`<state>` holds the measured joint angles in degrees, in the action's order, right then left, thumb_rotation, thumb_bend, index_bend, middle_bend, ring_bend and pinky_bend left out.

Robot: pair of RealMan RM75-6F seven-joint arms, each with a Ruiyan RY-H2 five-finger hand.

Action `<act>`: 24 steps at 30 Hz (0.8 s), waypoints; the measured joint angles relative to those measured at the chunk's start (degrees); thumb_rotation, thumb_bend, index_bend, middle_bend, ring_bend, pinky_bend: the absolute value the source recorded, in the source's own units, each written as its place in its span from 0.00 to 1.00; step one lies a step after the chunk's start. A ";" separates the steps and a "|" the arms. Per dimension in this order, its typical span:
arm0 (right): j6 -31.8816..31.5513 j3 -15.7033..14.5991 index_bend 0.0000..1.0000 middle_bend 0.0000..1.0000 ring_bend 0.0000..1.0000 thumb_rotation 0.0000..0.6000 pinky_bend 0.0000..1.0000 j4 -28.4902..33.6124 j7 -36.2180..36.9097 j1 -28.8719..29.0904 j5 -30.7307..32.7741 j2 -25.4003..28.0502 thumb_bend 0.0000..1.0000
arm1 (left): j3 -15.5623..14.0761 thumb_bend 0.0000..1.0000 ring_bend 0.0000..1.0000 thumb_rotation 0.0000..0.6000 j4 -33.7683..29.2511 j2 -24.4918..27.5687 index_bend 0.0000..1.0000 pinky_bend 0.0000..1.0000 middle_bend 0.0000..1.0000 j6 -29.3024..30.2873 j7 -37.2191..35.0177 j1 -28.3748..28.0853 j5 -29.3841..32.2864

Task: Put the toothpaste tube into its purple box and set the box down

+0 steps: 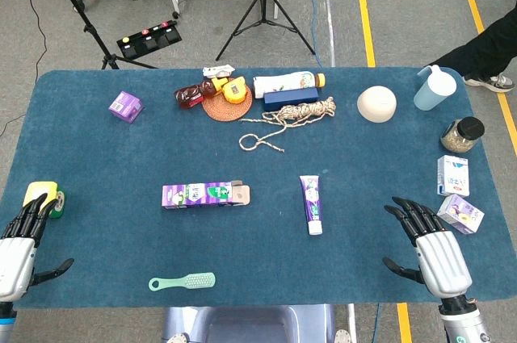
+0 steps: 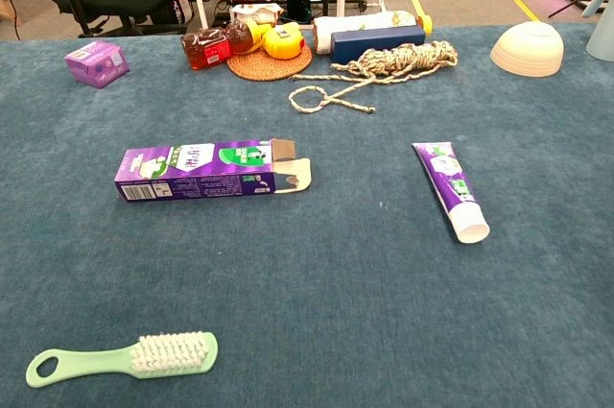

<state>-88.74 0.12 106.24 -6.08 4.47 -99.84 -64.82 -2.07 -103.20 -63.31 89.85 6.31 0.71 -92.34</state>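
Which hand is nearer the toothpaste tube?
Right. The right hand is open just right of the tube; the left hand sits at the far left edge.

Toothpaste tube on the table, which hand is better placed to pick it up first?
The right hand, probably: the toothpaste tube lies right of centre, nearer it than the left hand.

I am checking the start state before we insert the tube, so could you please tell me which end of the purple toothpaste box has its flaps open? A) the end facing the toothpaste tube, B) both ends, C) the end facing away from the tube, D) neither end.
A: the purple box lies on its side with brown flaps splayed open at the end nearest the toothpaste tube, while its far end looks closed.
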 measured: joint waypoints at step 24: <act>23.63 5.27 0.13 0.08 0.08 1.00 0.11 -8.98 -9.37 15.66 9.77 -6.01 0.00 | 0.19 0.06 0.00 1.00 -1.23 0.55 0.00 0.16 0.00 0.22 -0.50 0.43 0.72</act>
<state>-65.11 5.39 97.26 -15.46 20.13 -90.07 -70.83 -1.88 -104.44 -62.76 90.07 5.81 1.15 -91.62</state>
